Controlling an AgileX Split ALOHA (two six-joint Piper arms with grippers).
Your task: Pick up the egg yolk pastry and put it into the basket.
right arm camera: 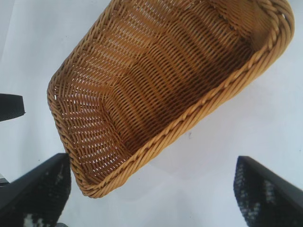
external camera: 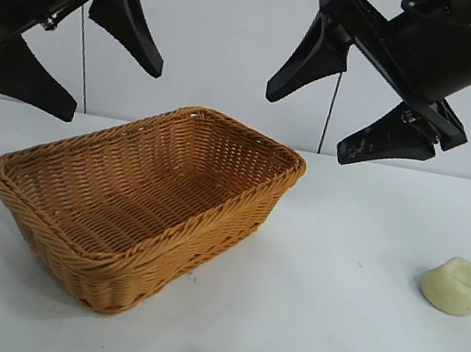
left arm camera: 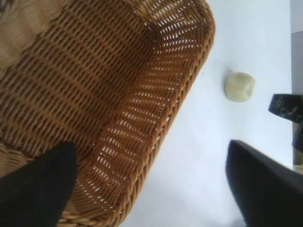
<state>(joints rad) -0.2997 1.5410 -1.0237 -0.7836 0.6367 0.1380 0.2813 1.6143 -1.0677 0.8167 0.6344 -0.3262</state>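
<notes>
Progress: nothing done, pickup and drop remain | egg yolk pastry [external camera: 455,285] on counter [external camera: 317,334] near right edge, apart from empty basket [external camera: 136,205] | left gripper [external camera: 76,50], right gripper [external camera: 358,93] spread wide, holding nothing, raised

A plain white surface [external camera: 326,336] carries two things, seen from the exterior camera; the woven golden-brown basket [external camera: 144,206] sits left of centre, its long axis running from about 7 to 1 o'clock; the pale egg yolk pastry [external camera: 455,285] rests at the basket's 3 o'clock, well apart, dented top upward.
</notes>
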